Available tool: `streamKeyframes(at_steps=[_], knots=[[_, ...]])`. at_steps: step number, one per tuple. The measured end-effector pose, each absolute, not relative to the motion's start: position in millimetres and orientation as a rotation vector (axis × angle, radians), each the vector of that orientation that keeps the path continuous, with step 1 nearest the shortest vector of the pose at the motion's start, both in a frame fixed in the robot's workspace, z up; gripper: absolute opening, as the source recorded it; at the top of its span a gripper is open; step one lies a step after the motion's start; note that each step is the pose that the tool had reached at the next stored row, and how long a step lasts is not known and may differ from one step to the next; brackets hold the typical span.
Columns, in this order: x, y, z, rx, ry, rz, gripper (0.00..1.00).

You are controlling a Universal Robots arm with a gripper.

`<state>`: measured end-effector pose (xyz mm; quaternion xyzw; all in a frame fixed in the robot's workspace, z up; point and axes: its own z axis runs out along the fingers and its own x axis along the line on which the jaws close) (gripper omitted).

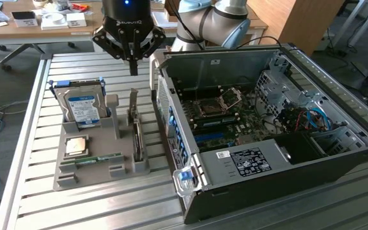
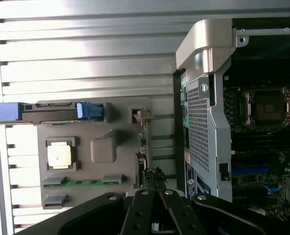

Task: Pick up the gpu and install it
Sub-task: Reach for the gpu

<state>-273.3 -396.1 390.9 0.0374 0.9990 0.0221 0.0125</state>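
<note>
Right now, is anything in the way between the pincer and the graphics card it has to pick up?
Nothing visible. The shut pincer hangs in open air above the gpu, which stands on edge in the grey holder. The hard drive stands in its own slot toward the exterior view's left, off that path.

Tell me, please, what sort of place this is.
Probably a robotics lab: an open computer case on a slatted metal bench, a grey parts fixture, and wooden desks behind.

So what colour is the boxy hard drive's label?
Blue and white label, best in the exterior view.
</note>
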Motion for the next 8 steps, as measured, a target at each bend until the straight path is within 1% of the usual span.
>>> streamKeyframes(at_steps=[8], knots=[[-277.0, -395.4, 390.6, 0.117, 3.114, 0.069, 0.11]])
